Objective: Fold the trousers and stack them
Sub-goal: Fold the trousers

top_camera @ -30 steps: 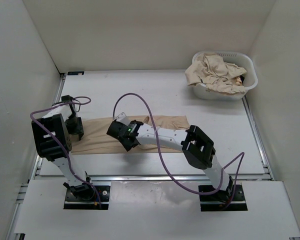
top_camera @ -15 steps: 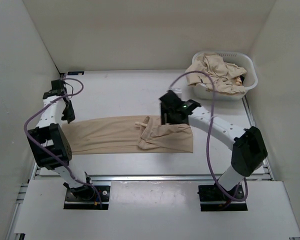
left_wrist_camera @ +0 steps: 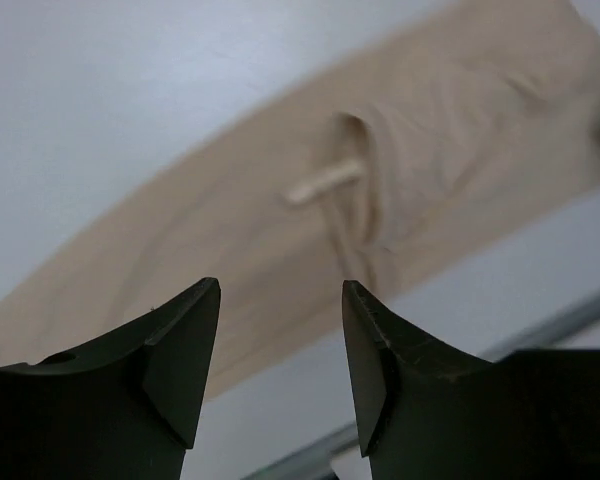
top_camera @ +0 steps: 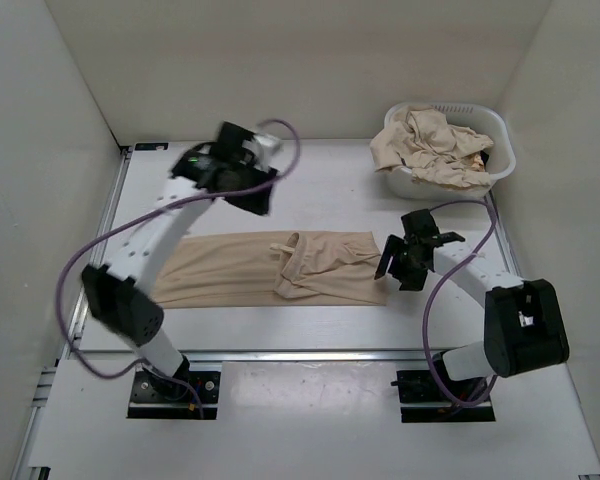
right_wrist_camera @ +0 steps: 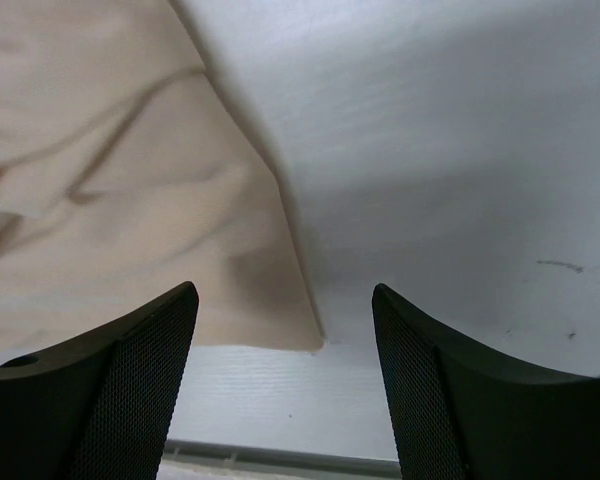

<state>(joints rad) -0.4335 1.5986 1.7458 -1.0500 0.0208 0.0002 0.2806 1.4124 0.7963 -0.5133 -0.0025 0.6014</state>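
One pair of beige trousers point(top_camera: 230, 270) lies across the middle of the table, waist end folded back over the legs, its drawstring point(left_wrist_camera: 325, 182) showing in the left wrist view. My left gripper point(top_camera: 252, 195) hangs open and empty above the table's far side, behind the trousers point(left_wrist_camera: 230, 220). My right gripper point(top_camera: 395, 265) is open and empty, low at the trousers' right end. In the right wrist view, the cloth's corner point(right_wrist_camera: 280, 300) lies between and beyond its fingers point(right_wrist_camera: 140, 350). More trousers point(top_camera: 430, 145) are heaped in the basket.
A white laundry basket point(top_camera: 495, 165) stands at the far right corner. White walls enclose the table on the left, back and right. Metal rails run along the table's near edge point(top_camera: 310, 352) and its sides. Purple cables loop off both arms.
My left arm has swung from the table's far left edge to above the far middle. My right gripper has moved from over the waist to the trousers' right end. The trousers lie still.
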